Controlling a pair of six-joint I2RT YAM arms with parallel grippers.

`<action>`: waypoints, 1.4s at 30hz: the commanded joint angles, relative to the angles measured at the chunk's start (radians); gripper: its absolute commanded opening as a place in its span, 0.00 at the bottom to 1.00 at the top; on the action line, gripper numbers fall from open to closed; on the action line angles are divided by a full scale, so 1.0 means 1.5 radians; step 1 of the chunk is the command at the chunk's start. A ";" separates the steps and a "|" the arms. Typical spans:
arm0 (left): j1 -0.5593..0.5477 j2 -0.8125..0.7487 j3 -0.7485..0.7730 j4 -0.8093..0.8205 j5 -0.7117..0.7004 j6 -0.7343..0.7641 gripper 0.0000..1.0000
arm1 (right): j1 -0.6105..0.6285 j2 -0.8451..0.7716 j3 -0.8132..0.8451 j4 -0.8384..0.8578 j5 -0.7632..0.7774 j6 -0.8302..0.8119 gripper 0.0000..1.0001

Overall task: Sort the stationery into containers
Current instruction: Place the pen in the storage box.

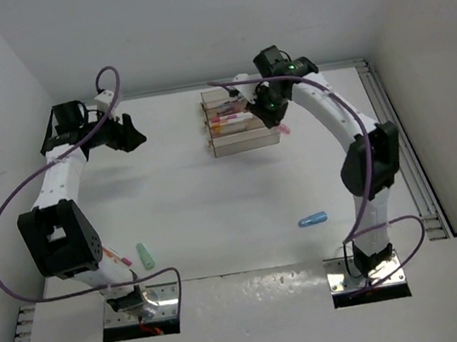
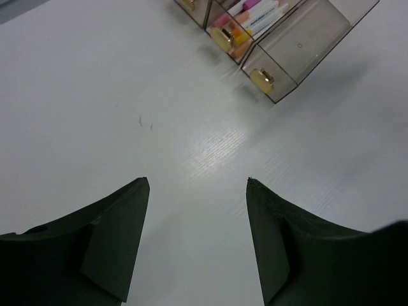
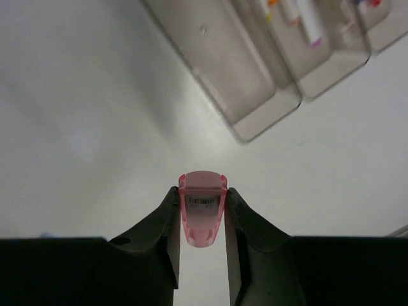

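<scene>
My right gripper is shut on a stubby pink piece, which stands upright between the fingers above the white table. From above, this gripper hangs at the right end of the clear containers. The nearest tray looks bare, and the trays behind it hold several pens. My left gripper is open over bare table, left of the containers, with nothing between its fingers. A green piece and a blue piece lie on the near table.
Gold knobs stick out from the tray ends facing my left gripper. A thin pen with an orange tip lies by the left arm's base. A metal rail runs along the right table edge.
</scene>
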 commanded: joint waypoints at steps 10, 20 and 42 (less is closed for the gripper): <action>0.109 -0.131 -0.083 -0.059 0.023 0.036 0.68 | 0.030 0.222 0.170 0.165 0.025 -0.196 0.00; 0.129 -0.100 -0.041 -0.445 -0.026 0.538 0.70 | 0.026 0.259 0.145 0.188 0.012 -0.205 0.32; 0.046 -0.272 -0.373 -0.584 -0.245 1.267 0.67 | 0.024 0.063 0.022 0.136 -0.041 0.082 0.59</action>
